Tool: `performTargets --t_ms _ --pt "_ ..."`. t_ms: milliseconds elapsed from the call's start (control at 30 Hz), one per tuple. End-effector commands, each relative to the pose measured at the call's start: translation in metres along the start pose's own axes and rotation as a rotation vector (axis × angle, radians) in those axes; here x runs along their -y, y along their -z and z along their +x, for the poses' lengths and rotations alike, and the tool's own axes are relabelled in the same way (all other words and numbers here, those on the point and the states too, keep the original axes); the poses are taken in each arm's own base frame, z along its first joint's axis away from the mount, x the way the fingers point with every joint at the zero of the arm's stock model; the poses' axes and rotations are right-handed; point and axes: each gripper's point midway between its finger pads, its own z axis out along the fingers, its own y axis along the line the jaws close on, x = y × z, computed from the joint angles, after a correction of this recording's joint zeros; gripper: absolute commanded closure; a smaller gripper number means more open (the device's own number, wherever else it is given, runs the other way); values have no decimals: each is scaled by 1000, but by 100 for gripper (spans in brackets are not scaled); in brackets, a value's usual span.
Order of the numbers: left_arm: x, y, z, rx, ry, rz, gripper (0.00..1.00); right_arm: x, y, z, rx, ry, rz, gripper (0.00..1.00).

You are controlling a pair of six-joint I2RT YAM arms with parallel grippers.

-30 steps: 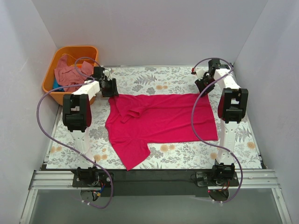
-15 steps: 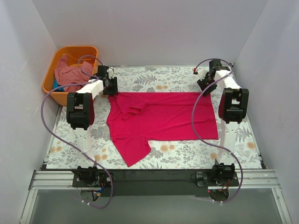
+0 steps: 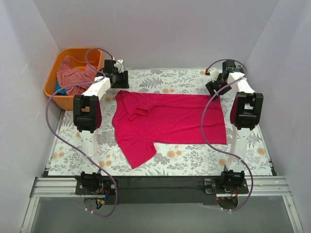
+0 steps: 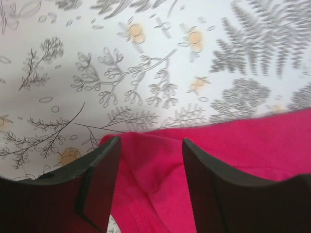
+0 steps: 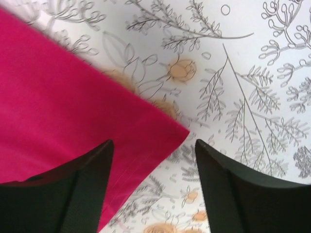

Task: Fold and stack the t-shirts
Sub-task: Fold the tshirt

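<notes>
A crimson-pink t-shirt (image 3: 170, 119) lies spread flat on the floral table cloth (image 3: 160, 80), one sleeve pointing toward the near left. My left gripper (image 3: 120, 80) hovers over the shirt's far left corner. In the left wrist view its jaws (image 4: 150, 141) stand apart, with a soft ridge of the crimson cloth (image 4: 252, 141) between them, unpinched. My right gripper (image 3: 212, 89) is at the far right corner. In the right wrist view it (image 5: 153, 143) is open above the flat corner of the shirt (image 5: 58, 97). A salmon-pink t-shirt (image 3: 70, 77) is crumpled in the tub, with a glimpse of teal-blue cloth (image 3: 58, 87).
An orange plastic tub (image 3: 73, 51) stands at the far left, over the table's corner. White walls close in on three sides. The arms' bases and a black rail (image 3: 160, 184) run along the near edge.
Both grippers moved toward the far side, drawing the shirt's far edge back and flattening it. The right gripper opened and let go of its corner; the left jaws widened a little.
</notes>
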Motion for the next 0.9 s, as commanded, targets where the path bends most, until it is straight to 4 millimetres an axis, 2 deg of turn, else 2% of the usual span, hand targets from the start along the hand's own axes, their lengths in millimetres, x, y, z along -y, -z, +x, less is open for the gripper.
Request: performTargets --t_ms 0,33,100,133,167,200,267,300,367,400,467,500,533,567,600,633,767,867 --pt "46 87 -90 224 -115 141 47 -4 84 -41 170 54 29 23" --pt "56 110 -100 250 -144 172 43 -10 95 -44 197 66 16 20" --pt "68 132 -103 257 -178 218 35 -22 124 -45 226 88 4 14" --pt "78 150 -94 235 -223 272 32 -32 129 -41 229 110 -29 13" --pt "84 158 -87 217 -240 308 32 -36 140 -43 242 125 -28 9" --pt "89 165 -76 189 -255 341 31 -49 151 -30 219 130 -58 8" --pt "101 185 -39 110 -320 434 30 -64 158 -16 196 175 -96 7" --pt "103 193 -22 66 -323 459 30 -78 163 -1 169 193 -126 7" --pt "107 204 4 27 -372 506 30 -100 165 28 106 226 -189 10" --pt "109 216 26 -10 -363 526 30 -117 165 50 70 229 -227 12" --pt "109 225 46 -33 -373 541 30 -132 165 77 13 268 -251 18" --pt "111 226 67 -69 -355 567 31 -139 169 89 -1 284 -248 26" --pt "113 237 71 -56 -369 574 32 -153 162 113 -54 291 -285 29" --pt "114 240 77 -60 -371 586 33 -155 160 127 -95 308 -271 33" --pt "115 242 84 -70 -365 592 34 -158 161 134 -102 324 -263 43" --pt "116 246 93 -81 -359 602 35 -166 155 155 -155 322 -282 45" --pt "112 246 120 -131 -381 608 38 -164 142 174 -178 361 -217 47" --pt "108 243 137 -167 -400 600 39 -166 135 180 -192 364 -211 46"
